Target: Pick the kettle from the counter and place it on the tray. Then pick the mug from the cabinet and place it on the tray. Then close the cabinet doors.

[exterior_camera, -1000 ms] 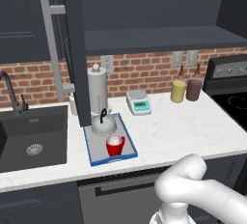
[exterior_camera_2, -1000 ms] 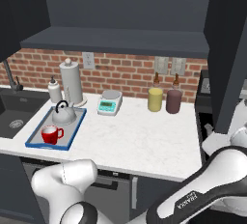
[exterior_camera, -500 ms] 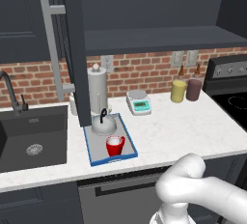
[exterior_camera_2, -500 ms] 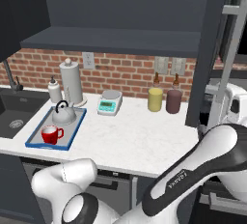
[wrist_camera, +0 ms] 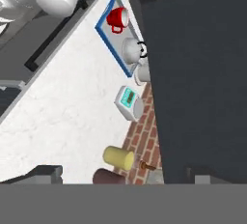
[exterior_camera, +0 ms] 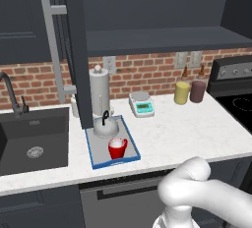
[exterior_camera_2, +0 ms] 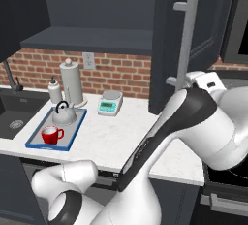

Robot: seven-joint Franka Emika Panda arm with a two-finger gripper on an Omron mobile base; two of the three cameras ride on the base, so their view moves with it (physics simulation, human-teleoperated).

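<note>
The silver kettle [exterior_camera: 106, 126] and the red mug [exterior_camera: 117, 148] both stand on the blue-rimmed tray [exterior_camera: 90, 148] on the white counter [exterior_camera: 187, 128]. They also show in the right base view as kettle [exterior_camera_2: 63, 115], mug [exterior_camera_2: 51, 134] and tray [exterior_camera_2: 77, 127]. The cabinet [exterior_camera: 147, 11] is open. Its left door [exterior_camera: 74, 50] juts out towards me. My arm reaches up to the right door [exterior_camera_2: 164, 49], with the hand just behind its bar handle [exterior_camera_2: 186, 40]. In the hand view my gripper [wrist_camera: 123, 175] is open and holds nothing, and the dark door panel [wrist_camera: 202, 83] is close on the right.
A dark sink [exterior_camera: 29, 143] with a faucet [exterior_camera: 10, 89] lies left of the tray. A tall grey cylinder [exterior_camera: 98, 92], a white scale [exterior_camera: 142, 105], and yellow [exterior_camera: 182, 93] and maroon [exterior_camera: 198, 90] canisters line the brick wall. A stove [exterior_camera: 236, 94] is at the right.
The right door has swung left across the right base view and now hides the canisters there. My arm has risen beside it. Kettle, mug and tray have not moved.
</note>
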